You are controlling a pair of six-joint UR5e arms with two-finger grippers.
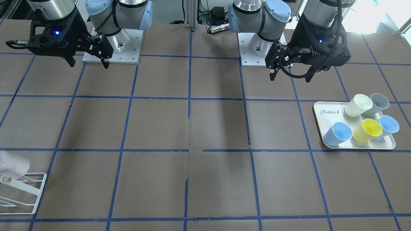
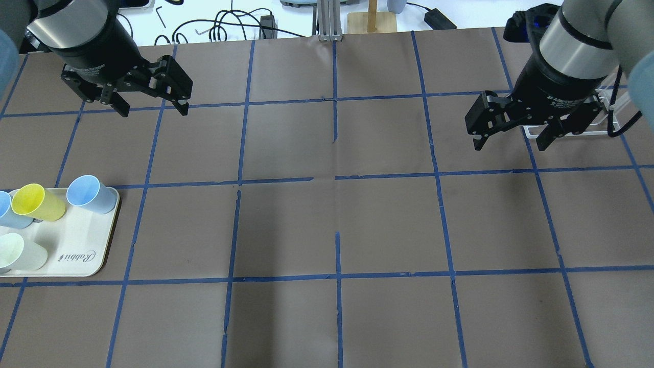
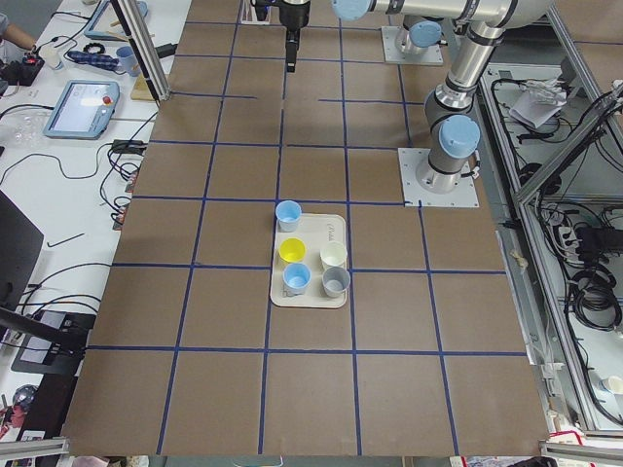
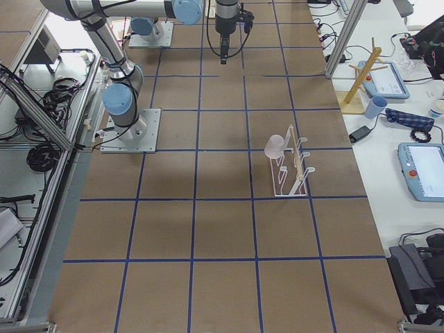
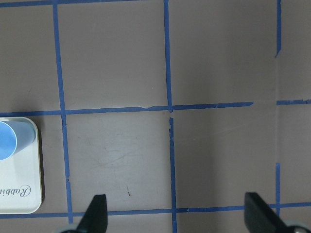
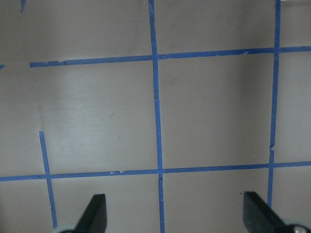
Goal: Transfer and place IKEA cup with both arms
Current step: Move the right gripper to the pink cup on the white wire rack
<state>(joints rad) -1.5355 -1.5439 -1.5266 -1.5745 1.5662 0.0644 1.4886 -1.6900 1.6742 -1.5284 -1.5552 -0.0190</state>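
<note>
The pale pink IKEA cup (image 1: 13,165) sits tilted on a peg of a white wire rack (image 1: 30,189) at the table's end on my right side. It also shows in the exterior right view (image 4: 275,146). In the overhead view my right arm hides it. My right gripper (image 1: 89,65) is open and empty, raised above the table in front of the rack (image 2: 587,130). My left gripper (image 2: 153,110) is open and empty, raised above the table, apart from the tray. Both wrist views show open fingers (image 5: 95,216) (image 6: 95,216) over the table, the left one also the tray's edge with a light blue cup.
A cream tray (image 1: 321,128) on my left side holds two light blue cups (image 1: 338,133) (image 1: 388,124), a yellow cup (image 1: 367,130), a cream-white cup (image 1: 358,105) and a grey cup (image 1: 379,103). Blue tape lines grid the brown table.
</note>
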